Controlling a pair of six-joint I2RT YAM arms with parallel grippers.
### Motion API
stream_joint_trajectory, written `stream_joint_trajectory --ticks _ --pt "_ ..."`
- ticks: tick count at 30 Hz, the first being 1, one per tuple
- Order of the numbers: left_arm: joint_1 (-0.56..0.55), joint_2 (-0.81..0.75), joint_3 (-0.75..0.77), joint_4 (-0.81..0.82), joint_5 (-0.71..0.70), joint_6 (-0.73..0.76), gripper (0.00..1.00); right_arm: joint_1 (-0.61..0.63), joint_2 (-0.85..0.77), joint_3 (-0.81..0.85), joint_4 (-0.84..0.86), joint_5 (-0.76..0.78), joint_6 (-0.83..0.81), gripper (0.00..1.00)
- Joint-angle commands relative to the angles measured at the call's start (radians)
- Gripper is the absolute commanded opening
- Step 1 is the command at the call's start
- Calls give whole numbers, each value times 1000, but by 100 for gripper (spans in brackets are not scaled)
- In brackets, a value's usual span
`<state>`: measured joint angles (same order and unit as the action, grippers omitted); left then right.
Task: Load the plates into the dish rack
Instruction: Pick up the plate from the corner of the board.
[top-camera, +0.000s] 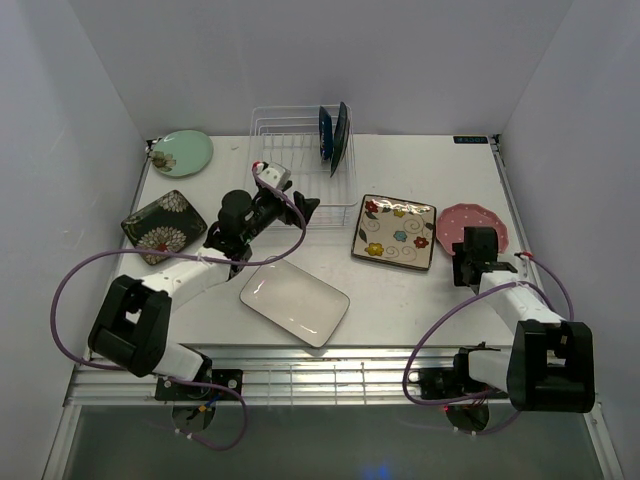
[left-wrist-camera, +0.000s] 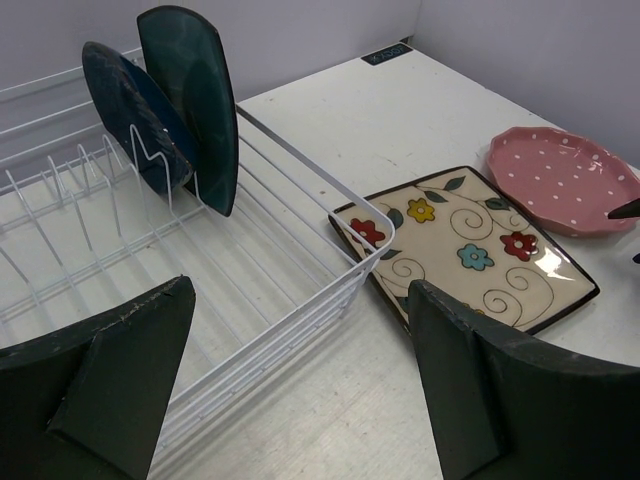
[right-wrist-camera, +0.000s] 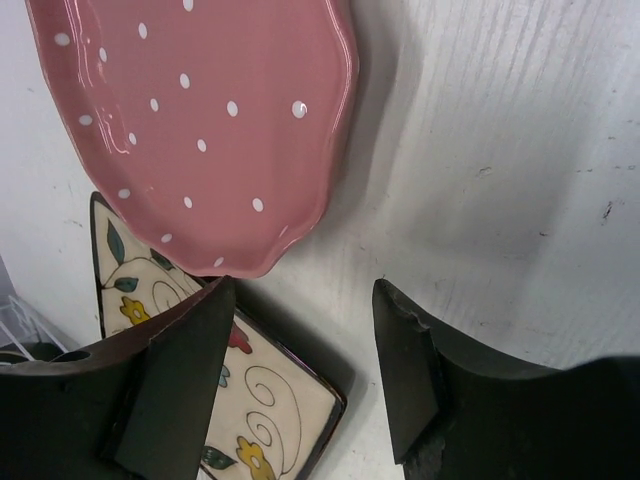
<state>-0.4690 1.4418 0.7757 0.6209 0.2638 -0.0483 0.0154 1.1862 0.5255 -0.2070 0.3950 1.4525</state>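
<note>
The white wire dish rack stands at the back centre. A dark blue plate and a teal plate stand upright in its right end. My left gripper is open and empty, above the middle of the rack's front edge. On the table lie a round pale green plate, a dark floral plate, a white rectangular plate, a patterned square plate and a pink dotted plate. My right gripper is open and empty, low at the front edge of the pink plate.
White walls close the table on the left, back and right. The left wrist view shows the teal plate and the dark blue plate between the rack's prongs, with the patterned plate and the pink plate to the right.
</note>
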Motion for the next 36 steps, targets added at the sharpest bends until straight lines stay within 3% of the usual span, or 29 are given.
stream_joint_trajectory --ticks 1,10,25,29,33,36 --pt "-7 -70 -10 20 18 5 98 -34 -17 -8 15 56 49 63" --pt "-8 -15 4 22 22 -16 98 -51 12 5 18 45 100 59" --pt "-14 -1 4 19 12 -4 98 -107 222 91 40 -59 69 54" --pt "-14 -18 -3 20 23 -13 98 -117 299 144 41 -120 60 41" --pt "-14 -20 -3 20 12 -9 98 -161 412 209 37 -258 -21 8" --pt "-14 -38 -13 25 9 -4 98 -178 496 284 -23 -358 -75 8"
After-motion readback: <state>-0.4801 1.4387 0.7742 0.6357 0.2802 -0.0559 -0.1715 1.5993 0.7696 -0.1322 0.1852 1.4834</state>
